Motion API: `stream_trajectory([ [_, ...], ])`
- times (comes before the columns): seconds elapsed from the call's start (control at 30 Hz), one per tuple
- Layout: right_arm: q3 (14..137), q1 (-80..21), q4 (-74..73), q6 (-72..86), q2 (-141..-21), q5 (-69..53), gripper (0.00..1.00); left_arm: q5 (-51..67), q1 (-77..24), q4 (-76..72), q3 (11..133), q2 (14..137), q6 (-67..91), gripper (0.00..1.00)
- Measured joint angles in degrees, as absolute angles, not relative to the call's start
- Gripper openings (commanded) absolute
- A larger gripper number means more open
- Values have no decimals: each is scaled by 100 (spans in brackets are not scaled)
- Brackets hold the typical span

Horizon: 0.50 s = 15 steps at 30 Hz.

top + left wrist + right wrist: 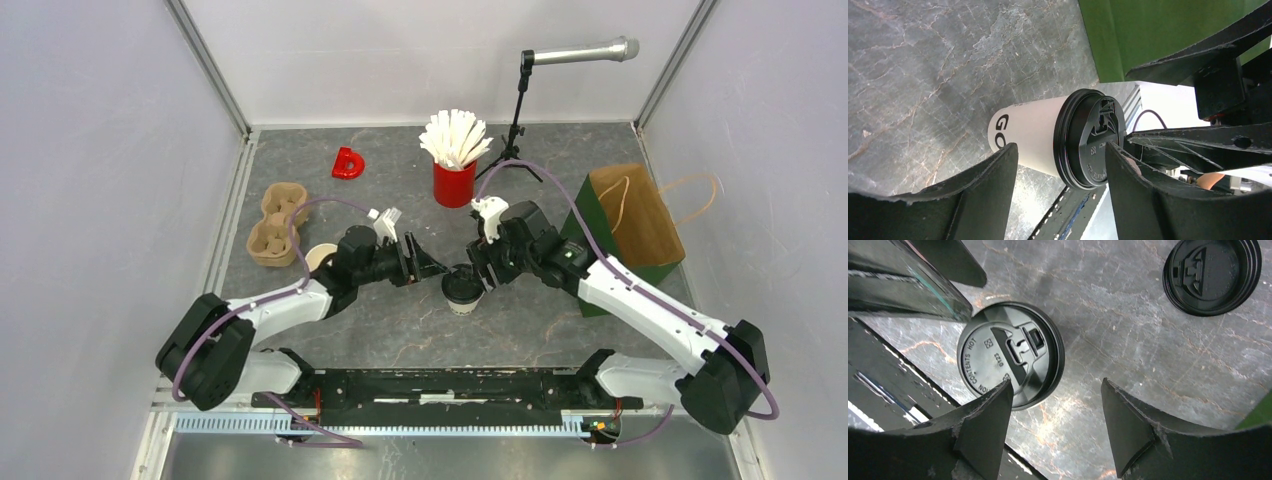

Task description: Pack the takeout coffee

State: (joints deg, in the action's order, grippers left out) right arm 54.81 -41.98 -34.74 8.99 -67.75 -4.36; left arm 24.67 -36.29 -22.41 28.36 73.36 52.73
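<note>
- Cups first: one white paper cup (462,290) stands upright in the middle of the grey marbled tabletop (400,335), between the two arms. Its black lid (1010,355) sits on top, and the black letters "GO" show on its side.
- Just to the left of that cup is the left pincer (432,266), with its jaws well apart and nothing clamped between them. From its wrist view the cup shows past the fingertips, one tip down by the base and the other up by the lid. I cannot tell whether either tip touches it.
- Over the cup from the right hangs the right pincer (478,272), also spread wide. Part of the cup's lid shows in the gap, but it has hold of nothing. In its wrist view one finger (983,430) overlaps the lid's rim.
- Further left, a second white cup (320,257) stands without a lid, its cream inside showing. It is half hidden behind the left arm and just beside the brown pulp carrier (275,225).
- From the right wrist view, a second black lid (1212,275) lies flat on the tabletop, apart from the lidded cup.
- Behind the pincers, near the middle, a red cup (453,183) holds a fan of white sticks (455,135).
- To its left lies a red D-shaped piece (348,163).
- At the back, a microphone (580,52) sits on a black stand (515,120).
- On the right side a green and brown paper bag (630,225) with tan handles is partly covered by the right arm.
</note>
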Motion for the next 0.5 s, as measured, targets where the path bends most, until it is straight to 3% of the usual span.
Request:
stream_trajectory([
  [0.2,5048,-3972,-2716,1135,-6584,-722,65,2469,-3778,-2139,3098,7655,4954,59],
  [0.5,4287,-3723,-2023,1417,-6246,-1041,61,2379,-4082,-1811,3341,7822,4624,55],
])
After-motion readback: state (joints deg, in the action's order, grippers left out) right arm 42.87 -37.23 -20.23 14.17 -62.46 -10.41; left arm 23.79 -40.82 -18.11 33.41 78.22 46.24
